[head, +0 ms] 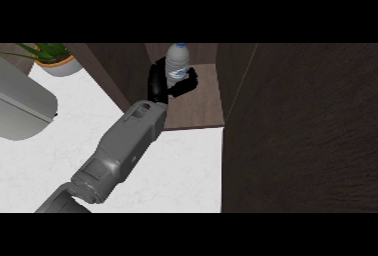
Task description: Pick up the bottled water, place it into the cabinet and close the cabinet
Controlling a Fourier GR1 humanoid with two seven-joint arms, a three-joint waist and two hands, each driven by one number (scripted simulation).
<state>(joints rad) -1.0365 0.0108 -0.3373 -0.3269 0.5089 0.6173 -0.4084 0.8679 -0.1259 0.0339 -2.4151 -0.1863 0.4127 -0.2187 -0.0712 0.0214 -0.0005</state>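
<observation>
Look down from the head view and you see one grey forearm (118, 155) rising from the lower left edge across the white marbled table (184, 175) toward the open dark wooden cabinet (193, 100). Which arm it is you cannot settle from this picture alone; it enters at the left, so take it as the left. Its black hand (164, 82) sits just inside the cabinet, fingers and thumb curled round the lower half of the clear plastic water bottle with the blue cap and blue label (177, 56) — so the hand is closed on the bottle, one side of it showing to the bottle's left and the other wrapping across its right. The bottle stands upright, or close to it, toward the back of the cabinet's brown wooden shelf (199, 107); its cap and shoulders show above the hand, while its base is hidden behind the fingers, so you cannot tell whether it rests on the shelf or hangs just above it. The cabinet's dark side wall (111, 70) stands to the left of the hand, and a large dark wood-grain panel (303, 130) fills the right side of the view — whether that is the door or a neighbouring front you cannot tell. At the upper left a green leafy plant in a pale round pot (55, 62) sits on the table, and below it lies a grey rounded appliance (22, 107), cut off by the left edge.
</observation>
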